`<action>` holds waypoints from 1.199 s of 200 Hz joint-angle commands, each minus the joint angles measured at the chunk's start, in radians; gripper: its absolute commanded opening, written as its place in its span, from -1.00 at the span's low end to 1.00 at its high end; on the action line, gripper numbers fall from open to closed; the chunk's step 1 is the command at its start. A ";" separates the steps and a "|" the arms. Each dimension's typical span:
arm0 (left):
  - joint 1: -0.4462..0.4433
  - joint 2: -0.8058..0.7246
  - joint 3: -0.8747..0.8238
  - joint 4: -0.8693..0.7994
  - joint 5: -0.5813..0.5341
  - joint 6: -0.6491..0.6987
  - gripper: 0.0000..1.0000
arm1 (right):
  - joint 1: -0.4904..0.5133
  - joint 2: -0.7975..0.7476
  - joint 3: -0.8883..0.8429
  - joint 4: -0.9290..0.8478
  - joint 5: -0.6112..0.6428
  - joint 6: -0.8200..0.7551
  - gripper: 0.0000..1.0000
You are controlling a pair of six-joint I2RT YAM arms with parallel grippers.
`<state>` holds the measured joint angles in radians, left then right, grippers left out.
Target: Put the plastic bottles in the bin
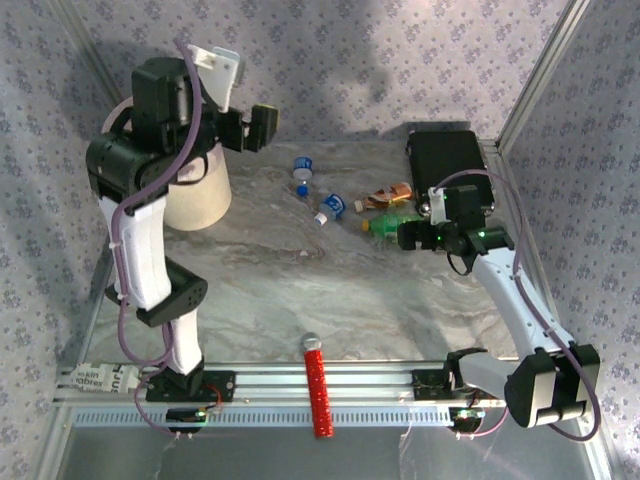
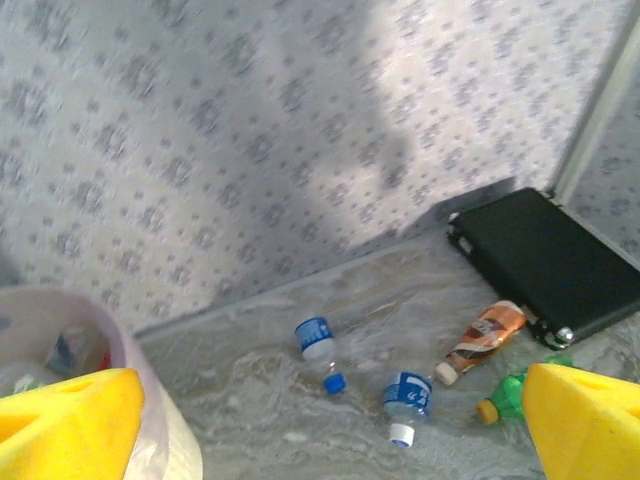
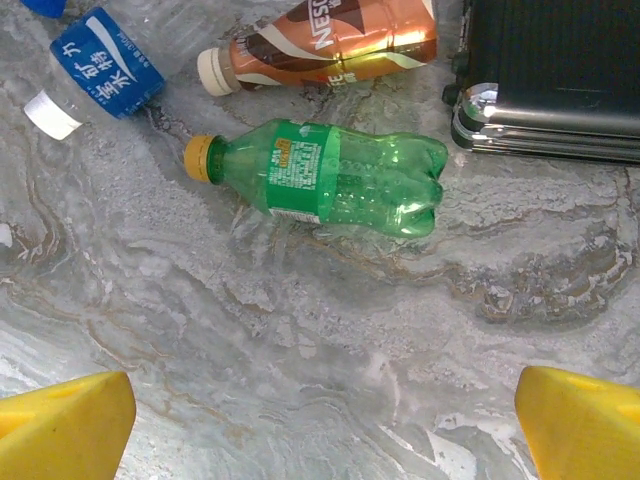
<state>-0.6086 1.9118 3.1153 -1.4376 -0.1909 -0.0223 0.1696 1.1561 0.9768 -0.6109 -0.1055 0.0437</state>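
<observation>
The bin [image 1: 200,200], a pale cream bucket, stands at the back left, partly behind my left arm; its rim [image 2: 135,375] has bottles inside it. My left gripper [image 1: 262,126] hangs open and empty high beside the bin, yellow fingertips [image 2: 70,415] wide apart. On the table lie two clear blue-labelled bottles [image 2: 318,342] [image 2: 407,395], a brownish-orange bottle [image 2: 487,337] and a green bottle [image 3: 340,180] with a yellow cap. My right gripper [image 1: 410,236] is open well above the table, short of the green bottle, fingertips [image 3: 585,420] apart with bare table between.
A flat black case [image 1: 447,160] lies at the back right, close to the brown bottle [image 3: 320,45] and green bottle. A red ribbed cylinder [image 1: 318,390] rests across the front rail. Patterned walls enclose the table on three sides.
</observation>
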 commanded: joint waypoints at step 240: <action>0.189 -0.695 -1.786 0.659 0.184 -0.307 0.95 | 0.044 0.498 0.249 0.003 0.129 -0.994 0.99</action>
<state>-0.4252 1.2781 1.4063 -0.9222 -0.1070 -0.2134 0.2169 1.6215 1.1442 -0.6529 0.0139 -0.7902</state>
